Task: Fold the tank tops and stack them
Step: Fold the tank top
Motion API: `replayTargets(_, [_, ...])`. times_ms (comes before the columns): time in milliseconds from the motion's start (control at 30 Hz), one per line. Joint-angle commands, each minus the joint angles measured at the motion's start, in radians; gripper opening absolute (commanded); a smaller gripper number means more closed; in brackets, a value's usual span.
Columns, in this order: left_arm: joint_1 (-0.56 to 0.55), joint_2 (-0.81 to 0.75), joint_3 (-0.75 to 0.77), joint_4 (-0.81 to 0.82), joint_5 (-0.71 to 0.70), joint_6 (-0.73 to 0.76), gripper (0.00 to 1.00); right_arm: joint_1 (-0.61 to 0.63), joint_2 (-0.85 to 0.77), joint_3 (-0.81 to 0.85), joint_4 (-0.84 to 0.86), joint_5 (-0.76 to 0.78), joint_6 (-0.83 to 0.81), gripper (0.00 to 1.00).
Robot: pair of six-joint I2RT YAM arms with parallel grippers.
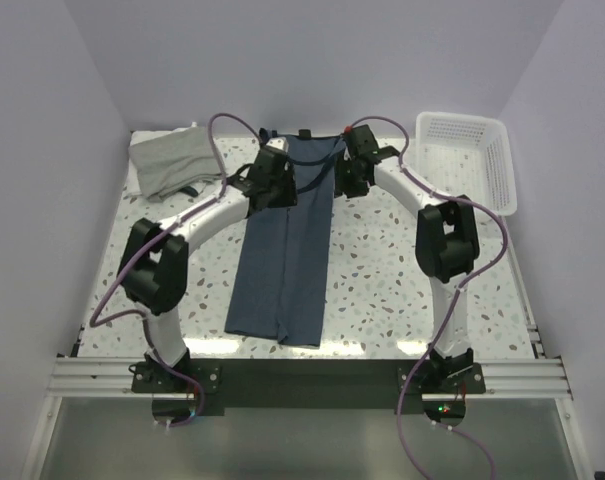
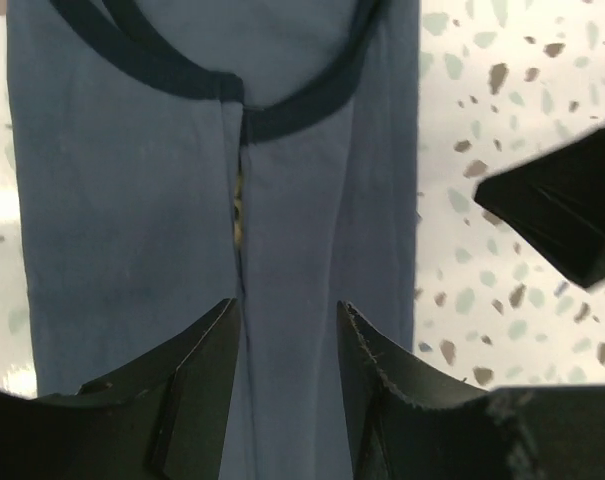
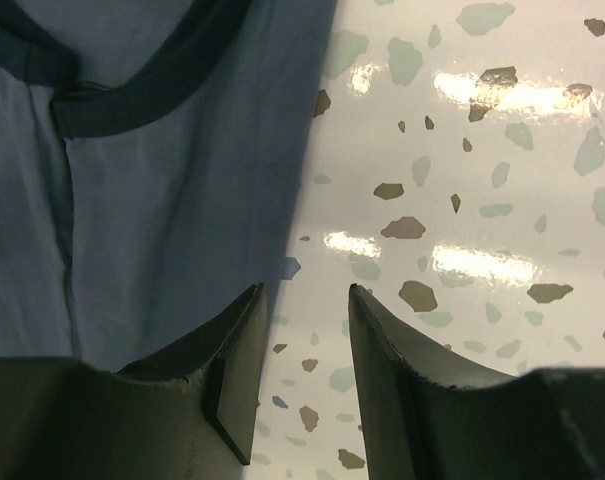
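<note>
The navy blue tank top (image 1: 284, 250) lies flat in a long strip down the middle of the table, both sides folded inward, its dark trim at the far end. It fills the left wrist view (image 2: 132, 200) and the left of the right wrist view (image 3: 152, 180). The grey tank top (image 1: 172, 160) lies folded at the far left. My left gripper (image 1: 272, 175) is open and empty above the navy top's upper left (image 2: 290, 315). My right gripper (image 1: 354, 170) is open and empty above its upper right edge (image 3: 304, 300).
A white mesh basket (image 1: 465, 160) stands at the far right of the table. The speckled table (image 1: 382, 270) has walls on three sides. The arms arch over the table from the near edge, their cables looping above.
</note>
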Motion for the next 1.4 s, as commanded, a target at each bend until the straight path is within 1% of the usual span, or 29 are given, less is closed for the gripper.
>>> replayTargets(0, [0.036,0.129,0.144,-0.008,0.070,0.128,0.47,-0.007,-0.010,0.068,-0.013,-0.014,-0.061,0.42])
replayTargets(133, [0.039,0.209,0.199,-0.004,0.105,0.174,0.47,-0.013,-0.075,-0.022,0.065,-0.039,-0.058,0.45])
replayTargets(300, [0.047,0.301,0.242,-0.004,0.095,0.190,0.46,-0.014,0.003,0.026,0.046,-0.080,-0.057,0.45])
replayTargets(333, [0.047,0.313,0.248,-0.004,0.073,0.194,0.46,-0.020,-0.002,0.007,0.074,-0.091,-0.049,0.44])
replayTargets(533, [0.053,0.399,0.317,-0.002,0.047,0.214,0.46,-0.019,-0.010,-0.002,0.085,-0.050,-0.060,0.45])
replayTargets(667, [0.054,0.430,0.334,0.001,0.027,0.219,0.46,-0.022,-0.023,-0.054,0.119,-0.041,-0.064,0.46])
replayTargets(900, [0.054,0.468,0.360,-0.005,-0.071,0.202,0.46,-0.022,0.104,0.064,0.098,-0.042,-0.109,0.47])
replayTargets(1100, [0.053,0.508,0.400,-0.013,-0.093,0.190,0.46,-0.022,0.220,0.182,0.076,-0.024,-0.127,0.53])
replayTargets(1233, [0.053,0.528,0.424,-0.019,-0.086,0.184,0.46,-0.022,0.228,0.184,0.098,-0.016,-0.121,0.55])
replayTargets(1367, [0.053,0.533,0.429,-0.019,-0.080,0.180,0.45,-0.020,0.196,0.130,0.143,-0.005,-0.106,0.55])
